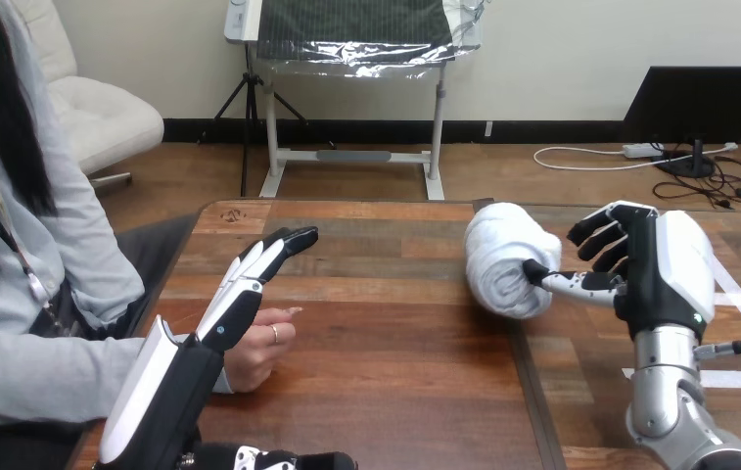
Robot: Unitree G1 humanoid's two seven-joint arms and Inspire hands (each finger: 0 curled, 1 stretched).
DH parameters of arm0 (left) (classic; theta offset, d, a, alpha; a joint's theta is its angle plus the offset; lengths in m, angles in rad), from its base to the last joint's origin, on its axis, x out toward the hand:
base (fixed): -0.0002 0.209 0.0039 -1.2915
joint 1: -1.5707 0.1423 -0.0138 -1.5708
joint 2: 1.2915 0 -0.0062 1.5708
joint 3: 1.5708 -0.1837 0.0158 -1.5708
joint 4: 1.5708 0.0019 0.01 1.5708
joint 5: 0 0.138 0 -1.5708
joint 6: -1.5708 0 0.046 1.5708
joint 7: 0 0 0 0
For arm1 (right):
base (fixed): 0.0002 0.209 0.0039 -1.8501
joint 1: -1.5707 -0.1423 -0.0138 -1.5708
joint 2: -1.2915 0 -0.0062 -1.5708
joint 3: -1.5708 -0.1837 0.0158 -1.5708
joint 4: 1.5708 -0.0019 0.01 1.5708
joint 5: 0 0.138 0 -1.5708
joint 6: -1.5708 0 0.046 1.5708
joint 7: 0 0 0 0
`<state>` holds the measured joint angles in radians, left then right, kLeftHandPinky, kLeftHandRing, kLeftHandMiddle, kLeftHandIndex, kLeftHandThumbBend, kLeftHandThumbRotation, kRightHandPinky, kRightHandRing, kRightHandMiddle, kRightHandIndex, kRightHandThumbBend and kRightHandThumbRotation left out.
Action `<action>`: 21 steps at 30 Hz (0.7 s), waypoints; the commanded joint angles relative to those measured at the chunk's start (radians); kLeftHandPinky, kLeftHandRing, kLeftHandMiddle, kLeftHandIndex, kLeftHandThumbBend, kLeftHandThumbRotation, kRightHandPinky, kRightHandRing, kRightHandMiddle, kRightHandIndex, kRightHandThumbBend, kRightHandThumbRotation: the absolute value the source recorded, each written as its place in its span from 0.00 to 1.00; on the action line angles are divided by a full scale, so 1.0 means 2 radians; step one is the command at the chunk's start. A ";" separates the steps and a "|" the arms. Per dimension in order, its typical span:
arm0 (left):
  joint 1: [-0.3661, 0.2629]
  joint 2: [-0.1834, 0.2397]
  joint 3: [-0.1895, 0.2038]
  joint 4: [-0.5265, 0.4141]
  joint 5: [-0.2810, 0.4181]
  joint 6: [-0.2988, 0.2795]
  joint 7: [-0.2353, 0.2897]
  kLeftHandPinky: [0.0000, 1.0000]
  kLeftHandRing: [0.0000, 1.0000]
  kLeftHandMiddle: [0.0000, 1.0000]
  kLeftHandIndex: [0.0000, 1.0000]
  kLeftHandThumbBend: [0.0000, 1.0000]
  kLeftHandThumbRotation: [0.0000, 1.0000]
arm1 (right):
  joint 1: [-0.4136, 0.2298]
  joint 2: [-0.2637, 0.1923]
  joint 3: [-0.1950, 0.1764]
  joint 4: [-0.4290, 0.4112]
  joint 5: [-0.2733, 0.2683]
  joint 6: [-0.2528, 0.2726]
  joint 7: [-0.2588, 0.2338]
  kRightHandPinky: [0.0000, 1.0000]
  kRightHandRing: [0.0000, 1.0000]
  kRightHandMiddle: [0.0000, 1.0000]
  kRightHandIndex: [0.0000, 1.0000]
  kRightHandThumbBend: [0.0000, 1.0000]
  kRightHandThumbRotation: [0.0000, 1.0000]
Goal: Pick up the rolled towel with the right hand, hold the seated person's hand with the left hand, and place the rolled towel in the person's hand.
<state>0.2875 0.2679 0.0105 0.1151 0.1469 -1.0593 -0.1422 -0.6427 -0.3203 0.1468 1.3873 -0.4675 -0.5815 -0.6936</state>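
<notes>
Left hand (pixel 237 299) noted at the near left, released: fingers straight and together, pointing far-right, lying over the person's hand (pixel 256 351). That hand rests loosely curled at the left edge of the bench (pixel 386 333). No finger or thumb is seen curled round it, and whether the two touch cannot be told. Hold not yet made.

Rolled towel (pixel 505 257) lies on the bench right of centre, toward the far side, one roll end facing near-right. Right hand (pixel 660 269) stands just beside it on the right, not grasping: thumb laid against the towel's end, fingers half bent and apart from the cloth.

Assessment: the step in hand is the pick-up. Recommend moving the right hand left so the fingers pass over the far side of the roll with the thumb on the near side. Close across the middle, not the end; soft cloth is likely to unroll or slip if pinched at one end. Lift only once the grip wraps the roll.
</notes>
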 commanded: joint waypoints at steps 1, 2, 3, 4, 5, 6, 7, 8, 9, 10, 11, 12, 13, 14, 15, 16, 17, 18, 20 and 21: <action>-0.031 0.000 -0.001 0.005 -0.002 -0.004 0.004 1.00 0.97 0.93 0.92 1.00 0.61 | -0.013 0.004 -0.001 -0.029 0.005 -0.019 -0.007 0.31 0.36 0.42 0.45 0.86 0.00; -0.032 0.000 -0.001 0.006 -0.001 -0.004 0.004 1.00 0.97 0.93 0.92 1.00 0.61 | -0.012 0.004 -0.001 -0.030 0.005 -0.019 -0.007 0.31 0.36 0.43 0.46 0.86 0.00; -0.033 0.000 -0.001 0.007 -0.001 -0.004 0.004 1.00 0.97 0.93 0.92 1.00 0.61 | -0.011 0.005 -0.001 -0.030 0.005 -0.019 -0.007 0.31 0.36 0.43 0.46 0.86 0.00; -0.033 0.000 0.000 0.007 0.000 -0.004 0.004 1.00 0.97 0.93 0.92 1.00 0.61 | -0.009 0.006 0.000 -0.031 0.004 -0.020 -0.008 0.32 0.36 0.43 0.46 0.86 0.00; -0.034 0.000 0.000 0.007 0.001 -0.004 0.004 1.00 0.97 0.93 0.92 1.00 0.61 | -0.008 0.006 0.000 -0.032 0.004 -0.021 -0.009 0.32 0.36 0.43 0.46 0.86 0.00; -0.034 -0.001 0.000 0.007 0.002 -0.004 0.005 1.00 0.97 0.93 0.92 1.00 0.61 | -0.007 0.006 0.001 -0.032 0.003 -0.021 -0.010 0.32 0.36 0.43 0.46 0.86 0.00; -0.035 0.000 0.000 0.008 0.000 -0.004 0.004 1.00 0.97 0.93 0.92 1.00 0.61 | -0.004 0.007 0.002 -0.033 0.003 -0.021 -0.010 0.32 0.36 0.43 0.46 0.86 0.00; -0.036 0.000 -0.001 0.009 -0.001 -0.004 0.004 1.00 0.97 0.93 0.92 1.00 0.61 | -0.003 0.007 0.002 -0.034 0.002 -0.021 -0.010 0.32 0.37 0.43 0.46 0.86 0.00; -0.036 0.001 -0.001 0.009 -0.001 -0.005 0.003 1.00 0.97 0.93 0.92 1.00 0.61 | -0.001 0.007 0.003 -0.035 0.002 -0.020 -0.010 0.32 0.37 0.43 0.46 0.85 0.00; -0.037 0.000 -0.003 0.009 -0.003 -0.004 0.003 1.00 0.97 0.93 0.92 1.00 0.61 | 0.003 0.008 0.003 -0.036 0.002 -0.022 -0.010 0.32 0.37 0.43 0.46 0.85 0.00; -0.037 0.000 -0.003 0.009 -0.004 -0.004 0.002 1.00 0.97 0.93 0.92 1.00 0.61 | 0.005 0.008 0.003 -0.037 0.002 -0.023 -0.010 0.31 0.37 0.43 0.46 0.85 0.00; -0.037 0.000 -0.004 0.009 -0.005 -0.003 0.002 1.00 0.97 0.93 0.92 1.00 0.61 | 0.007 0.008 0.004 -0.037 0.002 -0.024 -0.010 0.31 0.37 0.43 0.46 0.85 0.00; -0.037 0.000 -0.004 0.010 -0.005 -0.004 0.002 1.00 0.97 0.93 0.92 1.00 0.60 | 0.012 0.008 0.005 -0.038 0.001 -0.026 -0.013 0.31 0.36 0.43 0.46 0.84 0.00; -0.038 0.000 -0.004 0.010 -0.005 -0.004 0.003 1.00 0.96 0.93 0.91 1.00 0.60 | 0.014 0.008 0.005 -0.039 0.000 -0.028 -0.015 0.31 0.36 0.42 0.46 0.84 0.00; -0.038 0.000 -0.004 0.010 -0.004 -0.004 0.003 1.00 0.96 0.93 0.91 1.00 0.60 | 0.016 0.008 0.006 -0.039 -0.001 -0.028 -0.017 0.31 0.36 0.42 0.46 0.84 0.00; -0.038 -0.001 -0.004 0.011 -0.004 -0.005 0.003 1.00 0.96 0.93 0.91 1.00 0.60 | 0.021 0.008 0.007 -0.040 -0.002 -0.027 -0.019 0.31 0.36 0.42 0.46 0.84 0.00; -0.038 -0.001 -0.004 0.011 -0.005 -0.005 0.003 1.00 0.96 0.93 0.91 1.00 0.60 | 0.024 0.008 0.008 -0.040 -0.002 -0.026 -0.021 0.31 0.36 0.42 0.46 0.84 0.00; -0.038 -0.001 -0.004 0.011 -0.004 -0.005 0.003 1.00 0.96 0.93 0.91 1.00 0.60 | 0.026 0.008 0.008 -0.040 -0.003 -0.026 -0.021 0.31 0.36 0.42 0.46 0.84 0.00; -0.040 -0.001 -0.003 0.013 -0.003 -0.007 0.004 1.00 0.96 0.93 0.91 1.00 0.60 | 0.034 0.008 0.005 -0.041 0.002 -0.029 -0.019 0.30 0.35 0.42 0.46 0.84 0.00; -0.040 -0.001 -0.003 0.013 -0.002 -0.008 0.004 1.00 0.96 0.93 0.91 1.00 0.60 | 0.037 0.009 0.005 -0.041 0.003 -0.030 -0.018 0.30 0.35 0.42 0.46 0.84 0.00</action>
<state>0.2658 0.2678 0.0089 0.1281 0.1495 -1.0596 -0.1423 -0.5855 -0.3059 0.1558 1.3459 -0.4698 -0.6225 -0.7129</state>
